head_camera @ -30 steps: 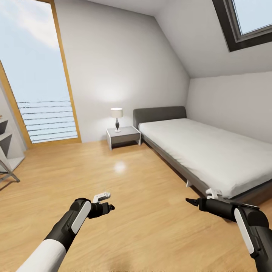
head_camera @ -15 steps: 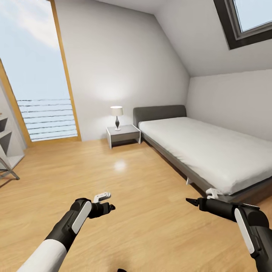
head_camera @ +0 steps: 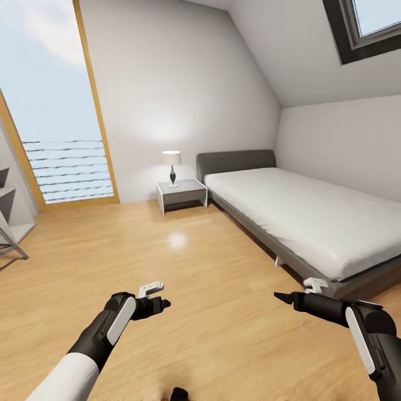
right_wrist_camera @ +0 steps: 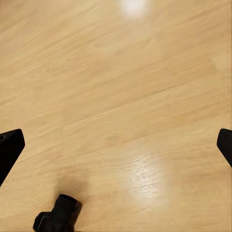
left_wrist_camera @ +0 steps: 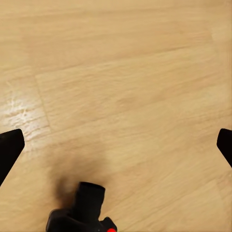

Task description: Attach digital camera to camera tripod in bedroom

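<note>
The head camera looks forward and down across the floor point(head_camera: 211, 267) toward the bed point(head_camera: 301, 223). Both wrist cameras face down at the floor, sharing the camera point(left_wrist_camera: 82, 212).

My floor point(head_camera: 211, 289) is light honey wood planks. The walls point(head_camera: 184, 83) are pale grey. The bed point(head_camera: 312, 223) has a dark grey frame and white mattress. The camera point(left_wrist_camera: 82, 215) is black with a red dot. My arms are black and white.
</note>
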Controlling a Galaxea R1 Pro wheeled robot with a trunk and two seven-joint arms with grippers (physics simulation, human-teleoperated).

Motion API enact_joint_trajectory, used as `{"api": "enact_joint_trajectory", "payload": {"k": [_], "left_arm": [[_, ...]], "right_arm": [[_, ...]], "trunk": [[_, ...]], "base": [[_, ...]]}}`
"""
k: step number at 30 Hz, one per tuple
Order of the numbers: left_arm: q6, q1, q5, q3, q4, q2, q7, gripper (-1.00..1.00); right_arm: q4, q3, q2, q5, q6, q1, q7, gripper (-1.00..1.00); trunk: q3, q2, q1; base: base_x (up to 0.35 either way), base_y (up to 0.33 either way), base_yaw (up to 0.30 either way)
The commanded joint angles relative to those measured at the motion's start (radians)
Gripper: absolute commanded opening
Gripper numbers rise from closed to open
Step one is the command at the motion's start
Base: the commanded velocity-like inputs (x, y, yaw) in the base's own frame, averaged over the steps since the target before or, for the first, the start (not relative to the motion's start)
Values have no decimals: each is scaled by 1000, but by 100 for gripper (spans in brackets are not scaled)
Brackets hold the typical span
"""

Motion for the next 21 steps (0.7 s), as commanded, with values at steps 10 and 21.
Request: {"api": "enact_joint_trajectory", "payload": {"k": [10, 21], "left_arm": [[-9, -1, 5, -5, 15, 15, -155, 100], [-22, -1, -2, -6, 44, 87, -424, 100]], "right_arm": [[-1, 0, 0, -9, 8, -1, -2, 100], [-1, 1, 1, -9, 8, -1, -2, 100]], "trunk": [[-40, -3, 4], [-82, -5, 9]], "base": [[0, 0, 0], [0, 0, 0]]}}
